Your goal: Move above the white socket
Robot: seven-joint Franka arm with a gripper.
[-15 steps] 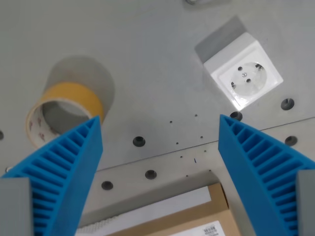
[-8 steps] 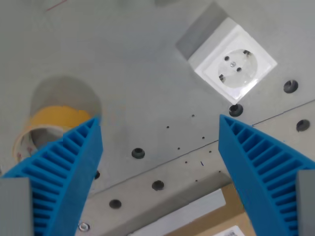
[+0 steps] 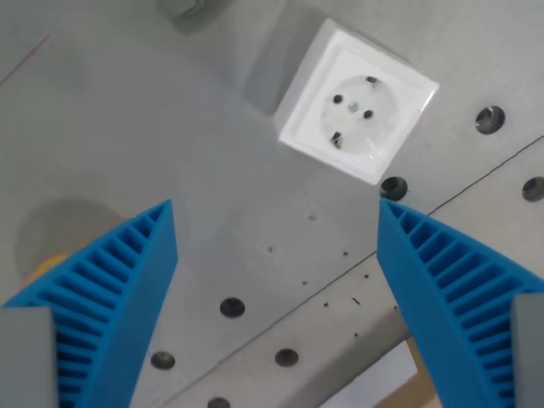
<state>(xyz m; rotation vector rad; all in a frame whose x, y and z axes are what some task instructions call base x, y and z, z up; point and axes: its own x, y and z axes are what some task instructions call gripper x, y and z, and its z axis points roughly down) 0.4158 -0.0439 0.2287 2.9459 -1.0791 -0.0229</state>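
Note:
The white socket (image 3: 355, 103) is a square white box with a round recessed face and two pin holes. It sits on the grey metal table (image 3: 153, 136) in the upper middle of the wrist view, turned at an angle. My gripper (image 3: 276, 289) is open and empty, with its two blue ribbed fingers (image 3: 102, 297) at the lower left and lower right. The socket lies beyond the fingertips, slightly toward the wrist view's right of the gap's middle.
The table has several round bolt holes (image 3: 232, 307) and a seam line running diagonally. A sliver of yellow tape roll (image 3: 38, 270) shows behind the left finger. A corner of a brown box (image 3: 416, 374) is at the bottom right. A grey object (image 3: 189, 8) sits at the top edge.
The camera has moved: the socket has shifted left and toward the middle of the view and looks rotated. The tape roll has slid almost out of sight behind the left finger. The gripper stays open.

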